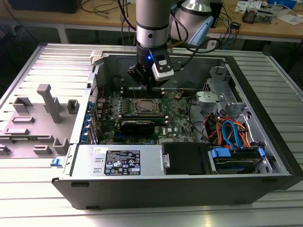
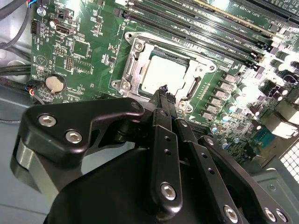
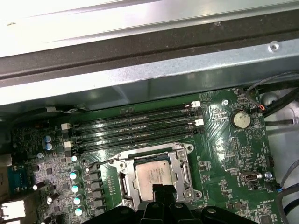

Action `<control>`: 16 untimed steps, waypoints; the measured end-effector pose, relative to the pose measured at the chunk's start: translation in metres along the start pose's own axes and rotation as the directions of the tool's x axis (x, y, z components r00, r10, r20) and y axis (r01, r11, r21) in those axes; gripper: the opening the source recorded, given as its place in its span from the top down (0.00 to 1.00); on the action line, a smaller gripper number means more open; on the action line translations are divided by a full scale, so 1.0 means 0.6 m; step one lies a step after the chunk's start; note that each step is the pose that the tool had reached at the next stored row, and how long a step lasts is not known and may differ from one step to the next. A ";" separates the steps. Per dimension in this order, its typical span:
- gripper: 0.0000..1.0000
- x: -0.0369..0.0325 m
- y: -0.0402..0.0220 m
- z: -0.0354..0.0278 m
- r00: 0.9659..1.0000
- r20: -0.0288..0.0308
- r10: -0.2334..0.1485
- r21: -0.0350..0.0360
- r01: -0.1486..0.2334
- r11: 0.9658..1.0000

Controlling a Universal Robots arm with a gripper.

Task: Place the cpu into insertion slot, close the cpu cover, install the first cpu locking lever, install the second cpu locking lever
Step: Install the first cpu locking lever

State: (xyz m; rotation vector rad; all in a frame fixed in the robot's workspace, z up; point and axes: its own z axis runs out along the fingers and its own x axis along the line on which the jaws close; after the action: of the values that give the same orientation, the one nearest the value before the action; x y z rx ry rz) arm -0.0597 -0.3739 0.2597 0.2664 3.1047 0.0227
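Ribbed metal worktop [image 1: 284, 75] carries your open case [image 1: 142, 189] on its side, so the insertion slot [image 1: 146, 106] faces up; the cpu [image 2: 163, 73] lies seated there, the cpu cover [image 2: 133, 70] framing it, and your claw [image 2: 163, 91] hangs just over its edge, pinched together and empty, a narrow tip fit for pressing

Open computer case [image 1: 180, 191] lying on its side on silver slatted table [image 1: 142, 215]. Green motherboard [image 1: 180, 120] sitting inside, facing up. Long black memory slots [image 3: 133, 130] running in parallel rows beside case wall. Round silver coin battery [image 3: 241, 119] sitting near slot ends. Black expansion card [image 1: 137, 125] lying across board. Silver power supply [image 1: 87, 158] filling case edge nearest camera. Orange and blue cables [image 1: 232, 130] looping at exterior view's right. Grey plastic fixture [image 1: 45, 118] resting on table at exterior view's left. Wooden bench [image 1: 265, 28] standing behind.
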 end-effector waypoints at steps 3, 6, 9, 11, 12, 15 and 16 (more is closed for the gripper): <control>0.89 0.000 0.000 0.000 1.000 0.000 -0.001 0.000 0.001 1.000; 0.89 0.001 0.000 0.000 1.000 0.000 -0.003 0.000 0.003 1.000; 0.89 0.003 -0.001 0.000 1.000 0.000 -0.008 0.000 0.008 1.000; 0.89 0.005 -0.001 0.000 1.000 0.000 -0.013 0.000 0.013 1.000; 0.89 0.007 -0.001 0.000 1.000 0.000 -0.016 0.000 0.016 1.000; 0.89 0.012 -0.002 0.000 0.999 -0.001 -0.032 -0.001 0.032 0.999; 0.89 0.013 -0.002 0.000 0.999 -0.001 -0.039 -0.001 0.039 0.999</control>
State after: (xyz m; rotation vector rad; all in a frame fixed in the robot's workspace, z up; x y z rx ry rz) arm -0.0674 -0.3740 0.2597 0.2052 3.1097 0.0235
